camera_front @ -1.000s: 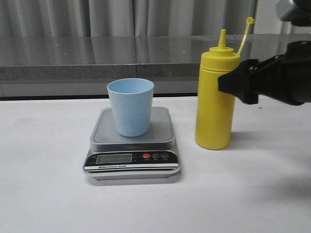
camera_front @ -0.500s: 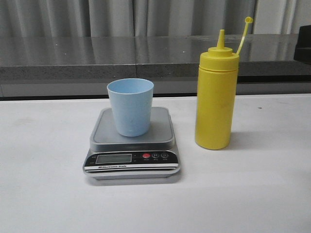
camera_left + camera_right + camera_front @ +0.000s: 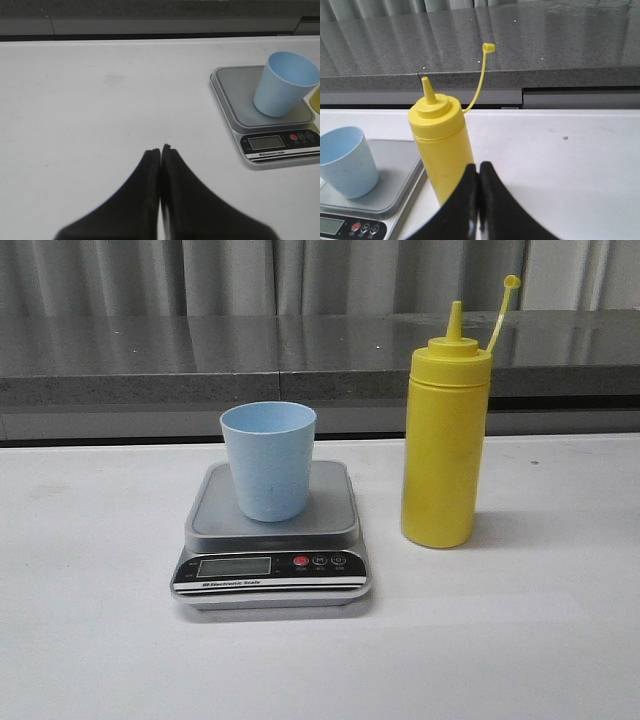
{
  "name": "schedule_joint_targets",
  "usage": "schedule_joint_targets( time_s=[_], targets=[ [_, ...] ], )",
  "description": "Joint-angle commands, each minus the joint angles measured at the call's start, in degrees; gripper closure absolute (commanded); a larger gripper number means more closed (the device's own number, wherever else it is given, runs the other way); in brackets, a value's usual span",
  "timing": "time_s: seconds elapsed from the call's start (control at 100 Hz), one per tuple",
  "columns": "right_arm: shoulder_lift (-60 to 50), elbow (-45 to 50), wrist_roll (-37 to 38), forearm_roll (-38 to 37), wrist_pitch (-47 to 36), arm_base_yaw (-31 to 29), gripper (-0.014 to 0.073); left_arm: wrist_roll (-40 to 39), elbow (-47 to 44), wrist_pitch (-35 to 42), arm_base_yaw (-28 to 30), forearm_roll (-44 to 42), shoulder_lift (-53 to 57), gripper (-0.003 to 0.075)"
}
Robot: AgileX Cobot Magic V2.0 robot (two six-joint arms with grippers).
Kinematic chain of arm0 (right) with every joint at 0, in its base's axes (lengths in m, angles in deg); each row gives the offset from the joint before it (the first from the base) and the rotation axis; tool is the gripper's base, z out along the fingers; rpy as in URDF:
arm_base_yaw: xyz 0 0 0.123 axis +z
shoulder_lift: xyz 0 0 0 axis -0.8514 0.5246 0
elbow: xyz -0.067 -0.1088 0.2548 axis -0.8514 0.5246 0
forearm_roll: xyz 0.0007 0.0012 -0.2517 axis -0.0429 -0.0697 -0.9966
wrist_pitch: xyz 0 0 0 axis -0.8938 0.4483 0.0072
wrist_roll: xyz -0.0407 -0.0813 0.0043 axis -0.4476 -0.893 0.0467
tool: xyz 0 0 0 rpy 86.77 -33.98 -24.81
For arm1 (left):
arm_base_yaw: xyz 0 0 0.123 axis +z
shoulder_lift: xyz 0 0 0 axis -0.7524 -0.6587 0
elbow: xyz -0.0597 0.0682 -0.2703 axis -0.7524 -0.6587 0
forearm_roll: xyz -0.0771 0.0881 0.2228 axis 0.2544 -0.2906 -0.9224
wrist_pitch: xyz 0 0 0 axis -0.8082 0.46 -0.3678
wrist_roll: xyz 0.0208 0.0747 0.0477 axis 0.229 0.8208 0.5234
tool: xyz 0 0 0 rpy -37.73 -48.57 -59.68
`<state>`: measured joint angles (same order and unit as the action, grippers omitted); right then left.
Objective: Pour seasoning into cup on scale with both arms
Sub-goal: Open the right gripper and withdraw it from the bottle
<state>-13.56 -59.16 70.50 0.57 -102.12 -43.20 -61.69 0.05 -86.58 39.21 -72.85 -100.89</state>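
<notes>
The yellow seasoning bottle [image 3: 445,445] stands upright on the white table, right of the scale, its cap hanging open on its tether. The pale blue cup [image 3: 268,460] stands upright on the silver scale [image 3: 330,502]. Neither gripper shows in the front view. In the left wrist view my left gripper [image 3: 160,148] is shut and empty over bare table, apart from the scale [image 3: 235,92] and cup [image 3: 283,84]. In the right wrist view my right gripper [image 3: 479,165] is shut and empty, just in front of the bottle [image 3: 441,135]; the cup [image 3: 347,161] is beside it.
A grey stone ledge [image 3: 200,360] runs along the far edge of the table, with curtains behind it. The white tabletop [image 3: 520,640] spreads around the scale and bottle.
My right arm, which reached in beside the bottle earlier, has drawn back out of the front view to the right. Bottle, cup and scale have not moved.
</notes>
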Motion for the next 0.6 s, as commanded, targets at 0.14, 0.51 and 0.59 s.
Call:
schedule_joint_targets(
  time_s=[0.14, 0.51, 0.59],
  targets=[
    [-10.81, -1.27, -0.49, -2.95, 6.1, -0.2, 0.0661, -0.63, 1.55, 4.07, 0.09, 0.21, -0.34, 0.074],
    [-23.55, -1.27, -0.49, -3.32, 15.96, -0.2, 0.0662, -0.63, 1.55, 4.07, 0.09, 0.21, -0.34, 0.074],
    [-24.96, -1.27, -0.49, -3.4, 15.91, -0.2, 0.0662, -0.63, 1.55, 4.07, 0.09, 0.21, -0.34, 0.074]
  ],
)
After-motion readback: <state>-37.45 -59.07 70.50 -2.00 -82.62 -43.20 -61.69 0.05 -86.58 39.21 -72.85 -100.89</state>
